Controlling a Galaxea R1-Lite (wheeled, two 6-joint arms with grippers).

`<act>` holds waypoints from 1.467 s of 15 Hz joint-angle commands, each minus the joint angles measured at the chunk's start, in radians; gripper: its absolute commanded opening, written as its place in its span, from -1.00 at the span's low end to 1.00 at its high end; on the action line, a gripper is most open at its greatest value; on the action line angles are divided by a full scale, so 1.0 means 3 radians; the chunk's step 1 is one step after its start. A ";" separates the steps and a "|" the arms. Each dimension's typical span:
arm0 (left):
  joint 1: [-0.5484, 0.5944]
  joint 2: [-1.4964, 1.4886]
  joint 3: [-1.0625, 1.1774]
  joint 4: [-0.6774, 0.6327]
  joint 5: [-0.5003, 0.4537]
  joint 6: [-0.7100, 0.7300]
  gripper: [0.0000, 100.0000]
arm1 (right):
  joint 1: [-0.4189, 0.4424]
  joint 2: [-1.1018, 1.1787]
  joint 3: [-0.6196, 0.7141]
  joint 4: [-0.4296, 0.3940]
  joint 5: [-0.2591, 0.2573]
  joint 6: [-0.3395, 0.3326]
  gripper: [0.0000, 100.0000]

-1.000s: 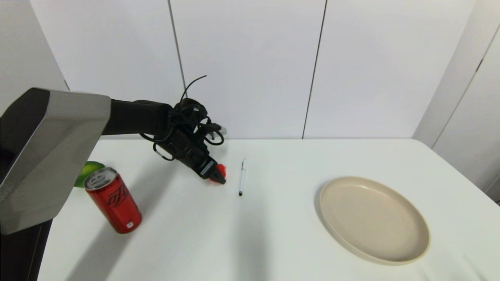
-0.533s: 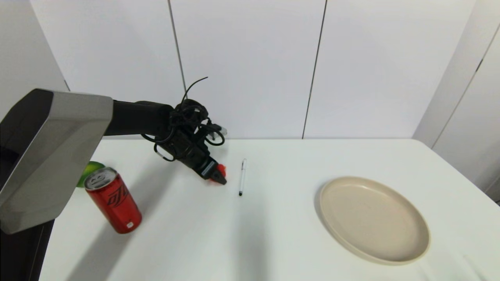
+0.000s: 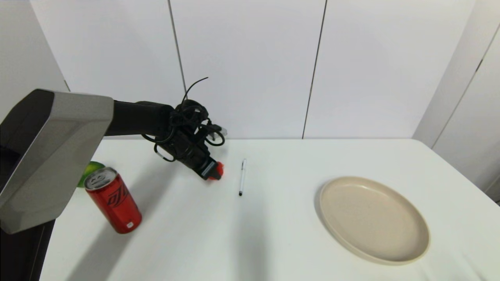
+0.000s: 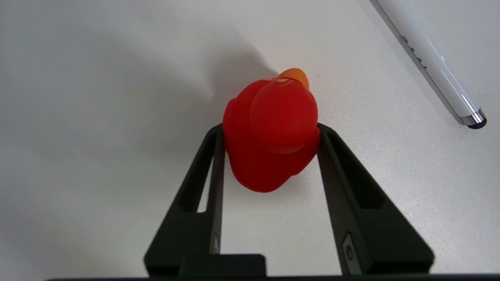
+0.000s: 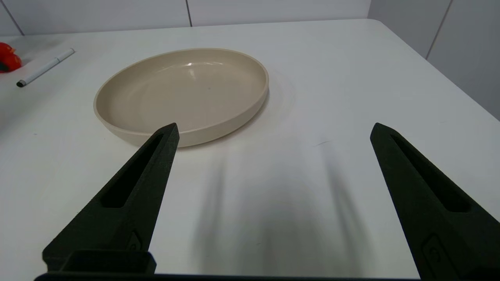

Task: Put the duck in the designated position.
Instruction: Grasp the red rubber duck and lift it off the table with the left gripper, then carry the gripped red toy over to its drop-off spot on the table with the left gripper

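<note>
- Glossy red plastic marks the duck (image 4: 271,134), a round head on a plump body with a small orange beak, sitting on the smooth white table (image 3: 273,234) just left of its centre.
- The left gripper (image 4: 270,130) has its matte black tapered fingers pressed against the duck's two sides, clamped on it.
- A slim white pen (image 3: 242,176) with a metal band and dark tip lies just right of the duck.
- A round beige plate (image 3: 424,234), shallow with a raised rim, sits well apart on the right.
- A cylindrical red can (image 3: 113,200) stands near the left edge, a green object (image 3: 88,171) behind it.
- The right gripper (image 5: 273,130) hovers near the plate, its pointed fingers wide apart.
</note>
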 commanded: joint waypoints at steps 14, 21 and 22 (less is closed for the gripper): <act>0.0368 -0.1616 -0.0419 0.0031 0.0905 -0.0493 -1.00 | 0.0001 0.0005 0.0000 0.0001 -0.0001 0.0001 1.00; 0.1431 -0.2511 -0.0179 0.0077 0.1861 -0.0488 -1.00 | 0.0001 0.0000 0.0000 0.0001 -0.0001 0.0001 1.00; 0.1636 -0.2659 0.0026 0.0077 0.1969 -0.0493 -1.00 | 0.0001 0.0000 0.0000 0.0001 -0.0001 0.0001 1.00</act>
